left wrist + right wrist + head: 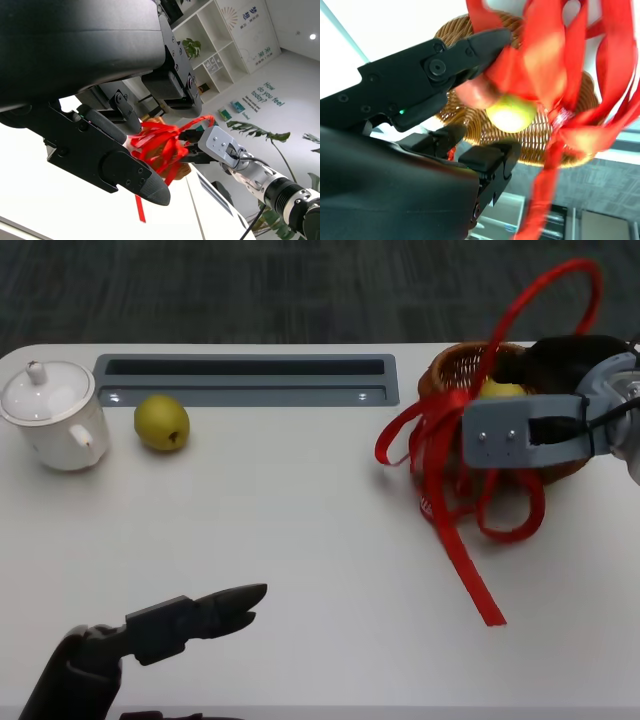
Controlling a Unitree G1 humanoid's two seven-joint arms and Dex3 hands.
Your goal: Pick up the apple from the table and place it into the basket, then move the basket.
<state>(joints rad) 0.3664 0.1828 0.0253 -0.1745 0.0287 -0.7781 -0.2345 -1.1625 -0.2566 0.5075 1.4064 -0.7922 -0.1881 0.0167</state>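
Observation:
The wicker basket (458,356) stands at the table's far right, draped in red ribbon (468,558). A red apple and a yellow-green fruit lie inside it, seen close in the right wrist view against the wicker basket (451,31). My right hand (545,425) hovers over the basket's front, its fingers (470,55) spread on either side of the apple and not closed on it. Low at the near left, my left hand (200,615) holds nothing, with straight fingers pointing right. The left wrist view shows the basket (160,147) and right hand (197,147) from afar.
A yellow-green fruit (162,422) sits on the table at the far left, next to a white lidded pot (50,415). A grey slotted tray (245,379) runs along the back edge. Loose ribbon ends trail toward the table's middle.

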